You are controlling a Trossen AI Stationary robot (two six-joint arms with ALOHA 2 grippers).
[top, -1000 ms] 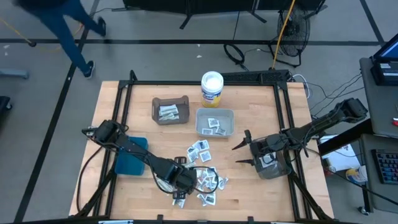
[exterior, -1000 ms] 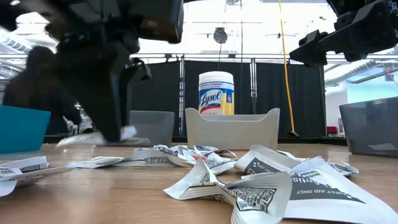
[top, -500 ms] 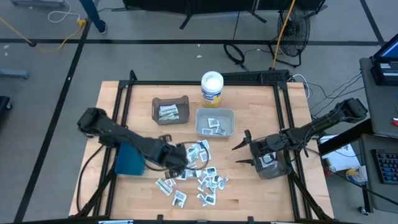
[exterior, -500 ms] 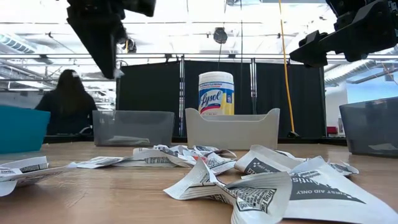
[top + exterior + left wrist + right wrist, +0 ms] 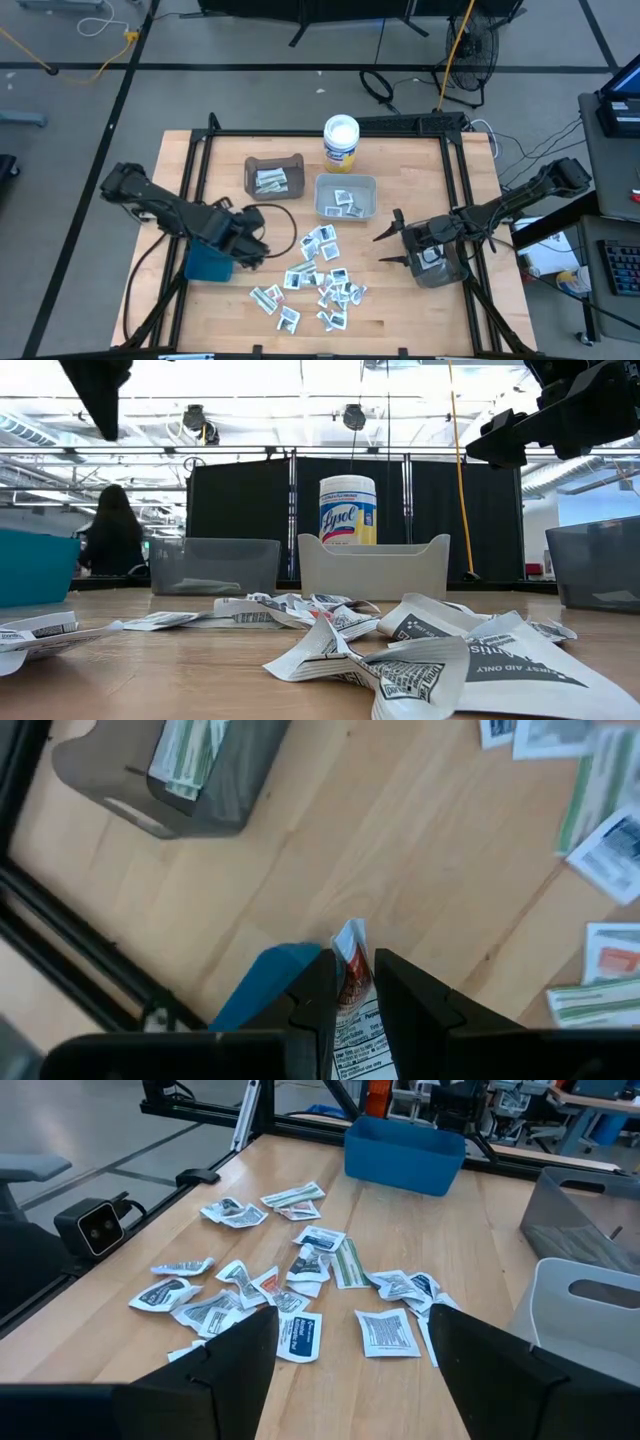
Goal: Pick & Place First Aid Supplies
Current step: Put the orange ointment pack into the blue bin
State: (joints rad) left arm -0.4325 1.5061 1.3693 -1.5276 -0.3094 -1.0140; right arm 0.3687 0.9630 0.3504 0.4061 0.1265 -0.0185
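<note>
The first aid supplies point(image 5: 322, 275) lie scattered as small white packets on the wooden table, toward its near edge. They also show in the right wrist view point(image 5: 290, 1295). My left gripper point(image 5: 248, 245) hangs high above the right rim of the blue bin point(image 5: 208, 262), shut on one white packet with red print point(image 5: 351, 938). A dark grey bin point(image 5: 273, 177) and a white bin point(image 5: 345, 197) at the far middle hold more packets. My right gripper point(image 5: 388, 240) waits open at the table's right, holding nothing. My left gripper pinches the white, red-printed packet between its two fingers point(image 5: 318, 988). The packet's far end point(image 5: 350, 932) sticks out a little past the fingertips. The fingers point steeply down from above. The packet is lifted clear of the table, beside the blue bin's edge point(image 5: 268, 982).
A white round tub point(image 5: 341, 142) with a blue-yellow label stands at the far edge behind the white bin. A grey bin point(image 5: 440, 268) sits under my right arm. A black frame point(image 5: 200, 150) runs along the table's sides. A person point(image 5: 112, 535) stands in the room beyond.
My left gripper has risen from the packets near the table's near edge, carrying one packet. It has moved toward the far edge and then the left edge, to above the blue bin's rim. It has rolled about its own axis and tipped more steeply down.
</note>
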